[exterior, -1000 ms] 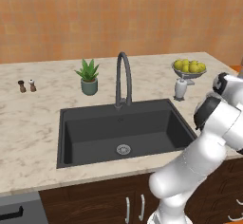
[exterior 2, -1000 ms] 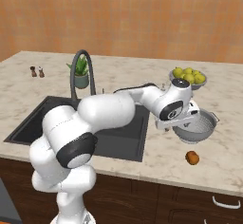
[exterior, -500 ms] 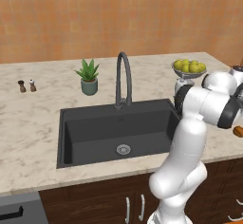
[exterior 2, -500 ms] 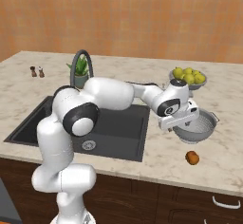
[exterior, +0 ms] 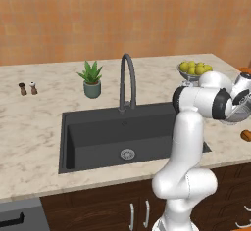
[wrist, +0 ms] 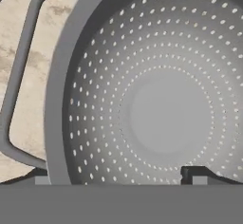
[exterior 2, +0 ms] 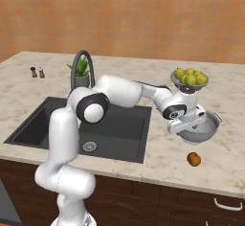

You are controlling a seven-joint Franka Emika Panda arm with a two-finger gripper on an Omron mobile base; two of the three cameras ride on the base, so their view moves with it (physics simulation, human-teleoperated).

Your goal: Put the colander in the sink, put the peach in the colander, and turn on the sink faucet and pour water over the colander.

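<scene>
1. Right of the dark grey rectangular sink (exterior 2: 119,124), on the marbled table (exterior 2: 158,158), we see our white arm reaching across.
2. Our claw (wrist: 121,176) hangs spread over the round silvery perforated metal colander (exterior 2: 201,130), one fingertip (wrist: 197,173) inside the bowl.
3. Nearby lies the small orange-red peach (exterior 2: 194,159).

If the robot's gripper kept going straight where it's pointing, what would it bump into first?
Most likely the colander. The open gripper looks straight down at it, with one of its fingers over the holed inside and the other outside the rim, so the rim probably comes first.
</scene>
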